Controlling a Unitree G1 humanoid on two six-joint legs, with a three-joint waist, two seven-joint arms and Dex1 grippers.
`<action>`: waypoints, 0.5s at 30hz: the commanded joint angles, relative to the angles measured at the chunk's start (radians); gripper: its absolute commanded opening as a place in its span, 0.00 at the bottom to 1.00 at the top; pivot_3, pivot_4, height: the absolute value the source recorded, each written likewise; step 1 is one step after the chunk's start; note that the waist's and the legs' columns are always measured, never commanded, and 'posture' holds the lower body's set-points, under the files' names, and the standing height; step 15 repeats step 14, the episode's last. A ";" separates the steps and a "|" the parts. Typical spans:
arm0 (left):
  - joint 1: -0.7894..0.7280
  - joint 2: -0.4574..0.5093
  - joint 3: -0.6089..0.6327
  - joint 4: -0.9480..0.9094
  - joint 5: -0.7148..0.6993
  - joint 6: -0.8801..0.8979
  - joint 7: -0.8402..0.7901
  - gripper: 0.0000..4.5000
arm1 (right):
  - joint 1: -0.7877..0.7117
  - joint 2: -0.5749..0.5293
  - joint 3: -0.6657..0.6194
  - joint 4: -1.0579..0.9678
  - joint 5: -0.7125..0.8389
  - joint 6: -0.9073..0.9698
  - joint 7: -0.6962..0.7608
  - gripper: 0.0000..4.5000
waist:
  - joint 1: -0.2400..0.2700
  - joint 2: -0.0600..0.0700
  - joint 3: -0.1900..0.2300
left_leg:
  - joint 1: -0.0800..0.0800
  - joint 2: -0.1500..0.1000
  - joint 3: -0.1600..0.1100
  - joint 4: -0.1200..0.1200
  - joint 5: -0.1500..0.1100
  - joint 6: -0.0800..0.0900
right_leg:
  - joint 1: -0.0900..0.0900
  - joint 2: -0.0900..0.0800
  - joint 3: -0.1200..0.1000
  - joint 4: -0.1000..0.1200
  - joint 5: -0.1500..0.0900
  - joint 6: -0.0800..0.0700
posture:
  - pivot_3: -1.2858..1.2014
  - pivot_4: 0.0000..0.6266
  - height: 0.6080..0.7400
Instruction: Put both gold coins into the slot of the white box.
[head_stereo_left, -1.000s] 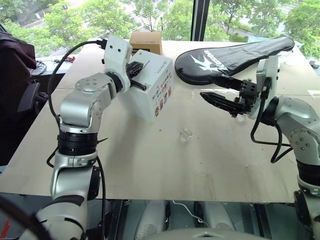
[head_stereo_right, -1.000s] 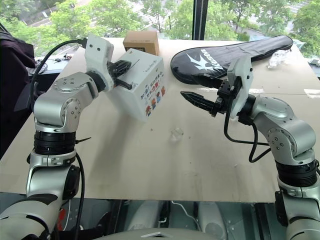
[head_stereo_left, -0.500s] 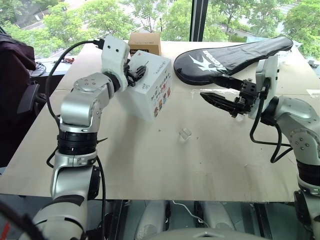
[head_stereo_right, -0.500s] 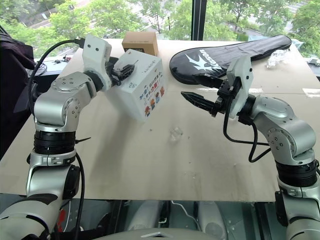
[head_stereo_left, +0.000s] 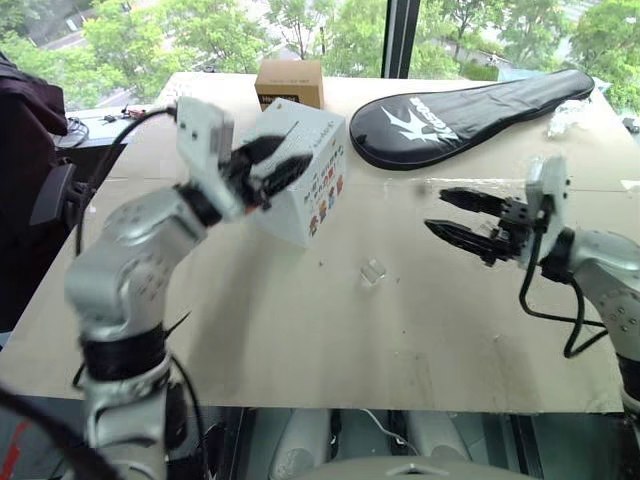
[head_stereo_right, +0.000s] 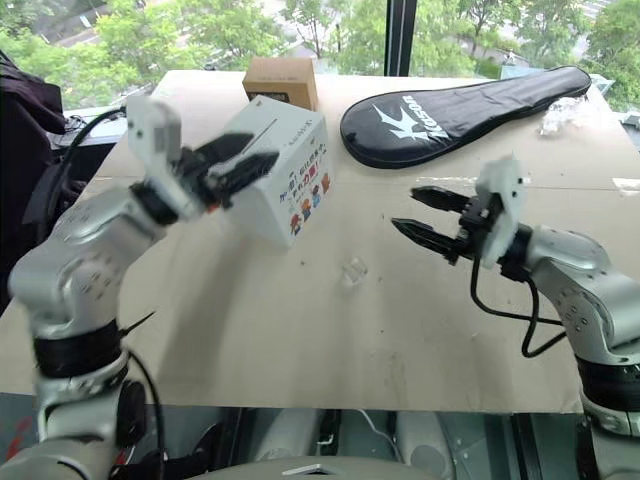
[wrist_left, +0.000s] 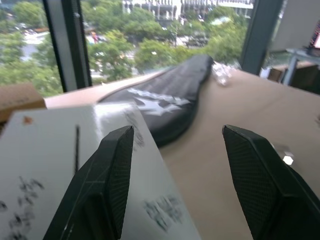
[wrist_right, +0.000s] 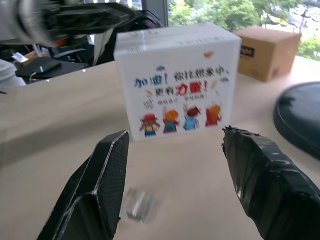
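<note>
The white box (head_stereo_left: 322, 130) stands at the back left of the table, cartoon figures on its side and the thin dark slot (wrist_left: 77, 147) across its top. My left gripper (head_stereo_left: 298, 150) hovers at the box's near left edge, open, nothing between its fingers (wrist_left: 112, 170). My right gripper (head_stereo_left: 436, 208) hangs above the table to the right of the box, pointing towards it, open and empty (wrist_right: 175, 134). The gold coins are out of view.
A small clear plastic holder (head_stereo_left: 372, 271) lies on the table between the grippers, in front of the box. A brown carton (head_stereo_left: 290, 82) stands behind the box. A black racket bag (head_stereo_left: 470, 105) lies across the back right.
My left gripper was shut over the box's top; it opened and drew back towards me. My right gripper sank and moved to the right, still open.
</note>
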 joint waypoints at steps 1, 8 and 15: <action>0.210 0.045 0.055 -0.146 -0.067 -0.007 -0.070 0.64 | 0.154 -0.036 -0.051 -0.015 -0.052 -0.077 0.070 0.71 | 0.006 0.000 0.000 | 0.002 0.000 0.000 -0.004 0.000 0.000 | 0.001 -0.001 0.000 -0.002 0.000 0.000 | 0.52 0.24 1.00; 0.451 -0.106 -0.147 0.081 0.324 -0.408 0.048 0.64 | 0.343 0.067 -0.015 0.248 -0.294 -0.475 0.145 0.71 | 0.028 0.002 -0.001 | 0.014 0.000 0.004 -0.003 -0.002 0.005 | 0.012 -0.003 -0.001 0.001 -0.002 -0.006 | 0.52 0.24 1.00; 0.508 -0.114 -0.234 0.135 0.360 -0.518 -0.037 0.64 | 0.354 0.119 -0.020 0.349 -0.318 -0.597 0.168 0.71 | 0.025 0.001 -0.001 | 0.017 0.001 0.006 -0.001 -0.002 0.006 | 0.015 -0.006 -0.001 0.001 -0.001 -0.006 | 0.52 0.24 1.00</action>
